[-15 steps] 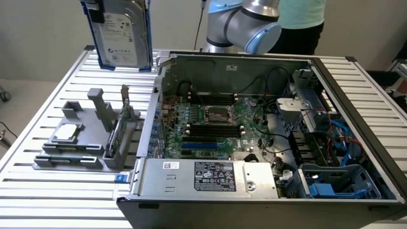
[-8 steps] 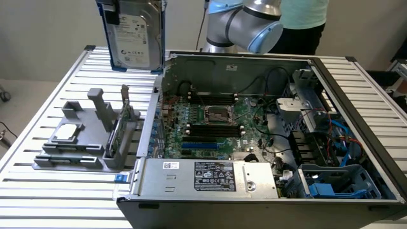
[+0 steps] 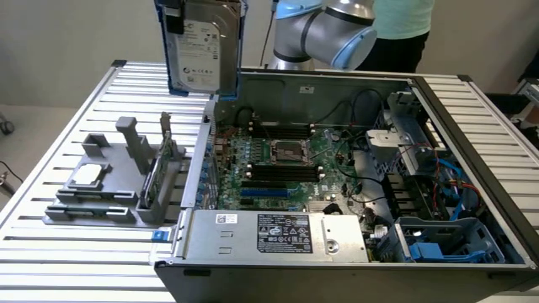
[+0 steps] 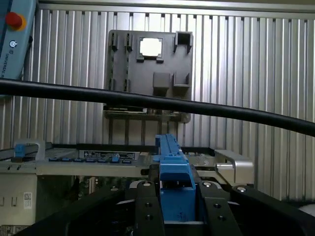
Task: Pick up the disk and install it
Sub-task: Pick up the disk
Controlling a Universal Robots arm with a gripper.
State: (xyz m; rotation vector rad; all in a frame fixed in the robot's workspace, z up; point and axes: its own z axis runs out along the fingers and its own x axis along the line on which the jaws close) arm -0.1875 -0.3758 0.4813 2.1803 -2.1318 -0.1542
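The disk [image 3: 201,47], a silver-grey drive with a white label in a blue carrier, hangs upright high above the table's far side, just outside the open computer case's wall on the exterior view's left. A black finger [image 3: 174,17] clamps its upper part. In the wrist view my gripper [image 4: 173,206] is shut on the disk's blue carrier edge [image 4: 172,164], one black finger on each side.
The open computer case [image 3: 471,126] holds a motherboard, a power supply [image 3: 278,233] and a blue drive bay [image 3: 442,243]. A grey fixture [image 3: 101,199] carries a silver chip [image 3: 88,175] and an upright green card [image 3: 160,170]. A person [image 3: 404,25] stands behind the arm [image 3: 329,28]. A black cable [image 4: 157,102] crosses the wrist view.
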